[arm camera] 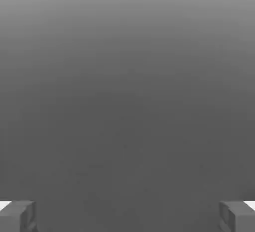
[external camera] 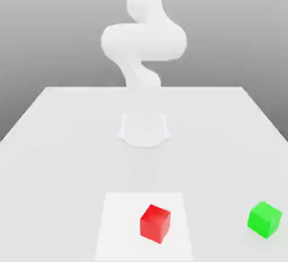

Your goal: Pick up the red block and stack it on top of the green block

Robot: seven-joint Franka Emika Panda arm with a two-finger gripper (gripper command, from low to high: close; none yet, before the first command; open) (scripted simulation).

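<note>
The red block (external camera: 155, 222) rests on a lighter square patch of the white table (external camera: 67, 143), near the front edge. The green block (external camera: 264, 219) sits apart from it, toward the exterior view's right, also near the front. In the hand view my gripper (arm camera: 127, 217) is open, its two grey fingertips (arm camera: 18, 216) spread wide with nothing but grey background between them. The white arm (external camera: 143, 39) rises from its base at the table's middle and bends up out of the exterior view's top.
The arm's round base (external camera: 144, 129) stands in the middle of the table, behind both blocks. The table's edges run off toward the exterior view's left and right.
</note>
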